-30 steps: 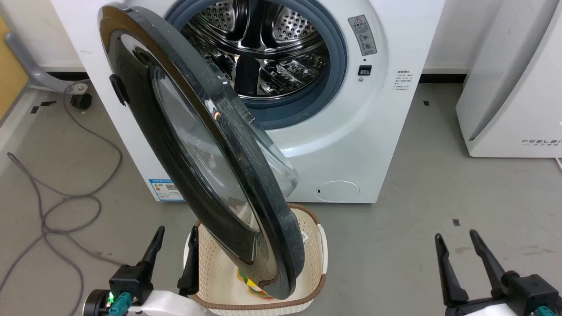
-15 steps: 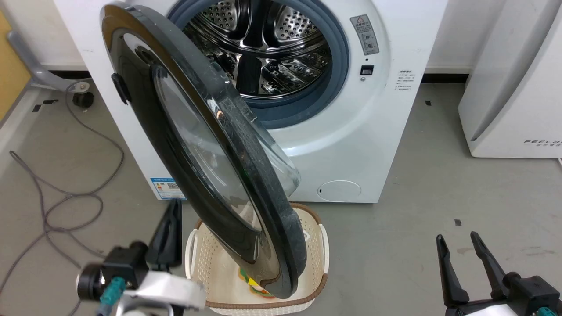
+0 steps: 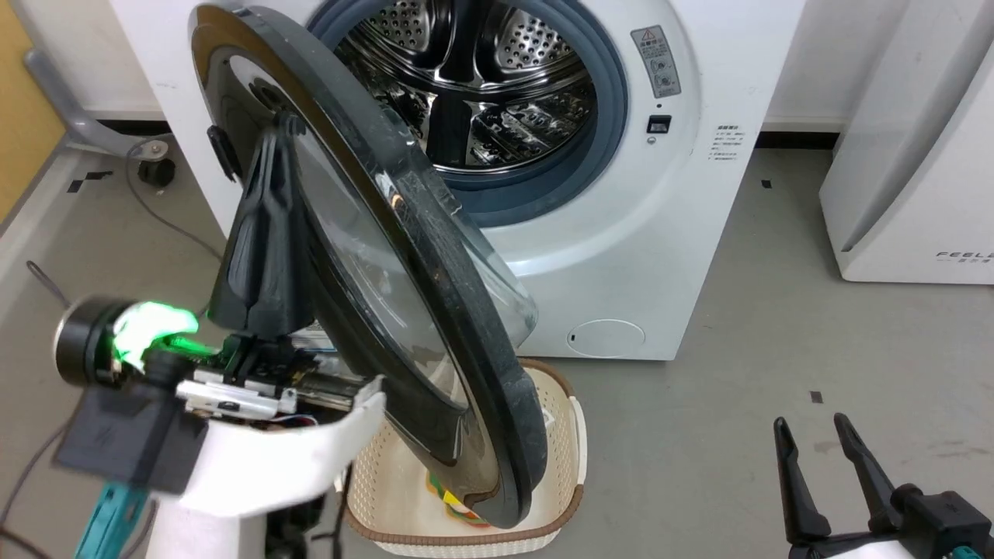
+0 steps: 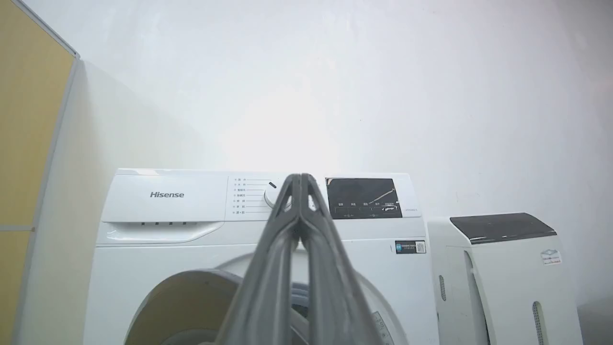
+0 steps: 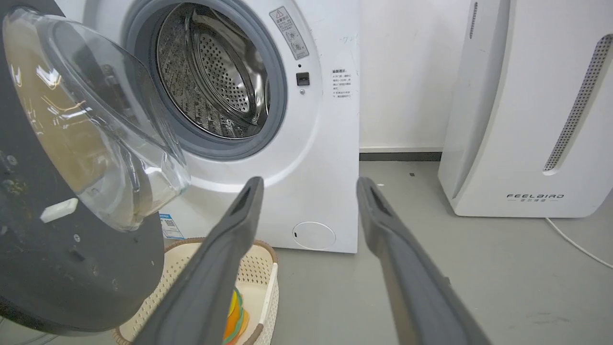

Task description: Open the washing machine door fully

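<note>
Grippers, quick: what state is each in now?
Left gripper: shut, nothing between its fingers.
Right gripper: open, empty.

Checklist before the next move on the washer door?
1. washing machine door fully open: not ok, only partly open, rim edge toward the head camera.
2. left gripper shut for pushing: ok, fingers together.
3. left gripper touching the door: cannot tell; it stands in front of the glossy outer face.
4. right gripper clear of the swing: ok, open, low at right.
5. basket below the door's lower edge, clearance: cannot tell.
</note>
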You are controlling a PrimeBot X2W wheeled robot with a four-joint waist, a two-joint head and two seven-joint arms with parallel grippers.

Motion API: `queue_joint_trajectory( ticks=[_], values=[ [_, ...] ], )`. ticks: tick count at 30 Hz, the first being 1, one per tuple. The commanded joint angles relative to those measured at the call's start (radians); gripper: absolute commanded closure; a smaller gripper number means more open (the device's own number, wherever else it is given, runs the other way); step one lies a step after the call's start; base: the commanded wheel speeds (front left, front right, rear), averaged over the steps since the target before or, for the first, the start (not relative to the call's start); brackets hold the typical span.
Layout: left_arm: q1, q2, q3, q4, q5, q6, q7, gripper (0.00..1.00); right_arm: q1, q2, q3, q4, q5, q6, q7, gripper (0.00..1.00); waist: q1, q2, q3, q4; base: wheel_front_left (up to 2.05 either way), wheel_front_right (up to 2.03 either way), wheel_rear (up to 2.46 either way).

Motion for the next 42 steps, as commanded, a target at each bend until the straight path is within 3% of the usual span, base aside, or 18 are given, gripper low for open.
queue_joint_trajectory(
  ticks=[1, 9, 13, 20, 29, 42],
  values=[
    [-0.032, 0.000, -0.034, -0.056, -0.016, 0.009, -0.001, 1.00, -0.001, 0.004, -0.001, 0.009, 0.005, 0.001, -0.007, 0.00, 0.0000, 0.0000, -0.003, -0.004, 0.00, 0.00, 0.00],
    [-0.053, -0.002, -0.223, -0.159, -0.082, -0.006, 0.081, 1.00, 0.003, 0.004, 0.001, 0.020, 0.004, 0.001, -0.009, 0.00, 0.0000, 0.0000, -0.008, -0.016, 0.00, 0.00, 0.00],
    [0.002, -0.003, -0.390, -0.142, -0.153, -0.023, 0.176, 1.00, 0.004, 0.004, 0.000, 0.024, 0.004, 0.001, -0.009, 0.00, 0.0000, 0.0000, -0.004, -0.020, 0.00, 0.00, 0.00],
    [0.115, 0.016, -0.561, -0.075, -0.230, -0.041, 0.335, 1.00, 0.002, 0.004, -0.002, 0.034, 0.005, 0.001, -0.009, 0.00, 0.0000, 0.0000, -0.001, -0.017, 0.00, 0.00, 0.00],
    [0.200, 0.071, -0.621, 0.095, -0.257, -0.040, 0.429, 1.00, -0.003, 0.004, 0.004, 0.044, 0.010, 0.001, -0.010, 0.00, 0.0000, 0.0000, -0.004, -0.015, 0.00, 0.00, 0.00],
    [0.073, 0.012, -0.579, 0.441, -0.255, 0.005, 0.265, 1.00, -0.006, 0.004, 0.025, 0.057, 0.021, 0.001, -0.007, 0.00, 0.0000, 0.0000, -0.001, -0.038, 0.00, 0.00, 0.00]
  ],
)
